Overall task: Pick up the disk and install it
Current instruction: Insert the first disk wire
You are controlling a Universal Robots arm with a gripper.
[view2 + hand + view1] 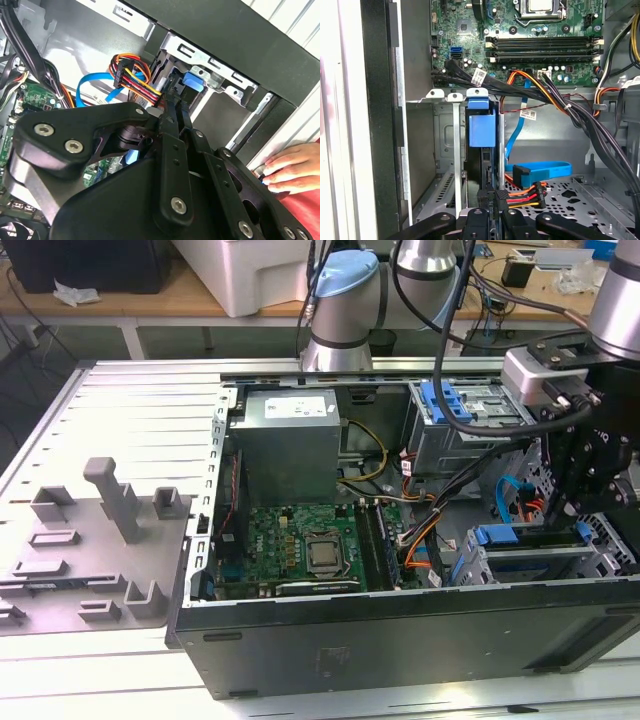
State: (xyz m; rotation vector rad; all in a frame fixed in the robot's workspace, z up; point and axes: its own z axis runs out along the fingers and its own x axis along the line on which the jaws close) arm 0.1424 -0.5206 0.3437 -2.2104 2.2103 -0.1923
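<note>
The open case [400, 640] lies flat, its drive cage [520, 560] at about 4 o'clock in the exterior view. The gripper [492, 212] sits just above the cage, fingers pinched nearly together on the disk [482, 150], which stands on edge in its slot, long axis running straight away from the fingertips.

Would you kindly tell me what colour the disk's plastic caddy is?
Blue; the disk shows it best in the first wrist view.
</note>
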